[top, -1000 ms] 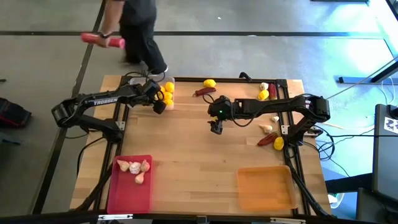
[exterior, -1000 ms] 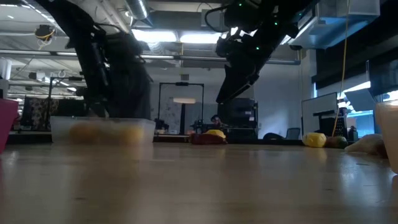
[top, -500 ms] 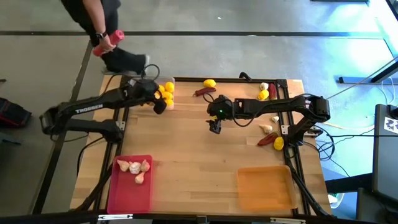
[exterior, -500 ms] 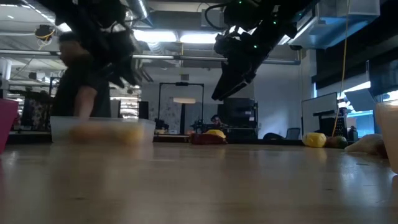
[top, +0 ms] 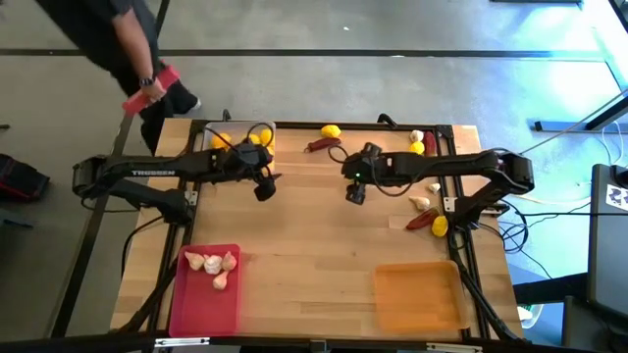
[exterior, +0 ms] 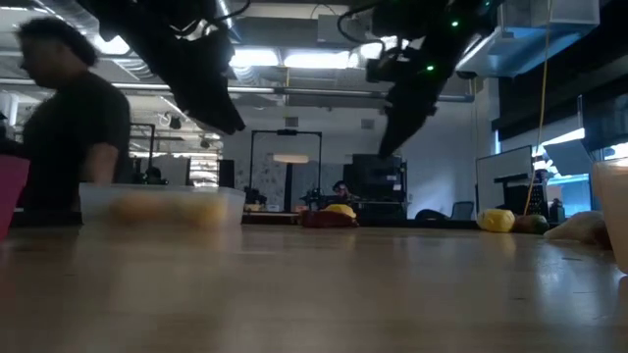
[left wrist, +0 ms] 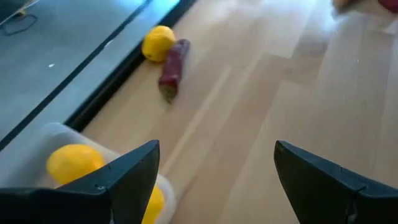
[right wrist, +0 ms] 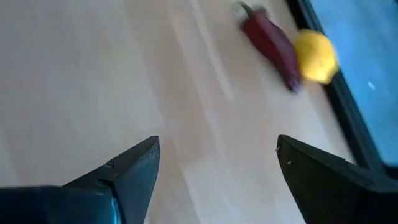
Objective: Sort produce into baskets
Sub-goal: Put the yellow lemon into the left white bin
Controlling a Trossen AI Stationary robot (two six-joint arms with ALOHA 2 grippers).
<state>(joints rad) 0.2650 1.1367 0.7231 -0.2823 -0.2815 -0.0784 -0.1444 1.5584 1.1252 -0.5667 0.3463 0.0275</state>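
wooden table (top: 314, 245); both grippers apparently empty, spread.

Your left arm crosses the clear tray (top: 257, 133), hiding only part of it. Seen past the left fingers (left wrist: 124, 174), that tray is cut off at the picture's edge. From table height its contents are a yellow blur, and the far lemon (exterior: 340, 210) and chili (exterior: 324, 219) are too small to separate clearly.
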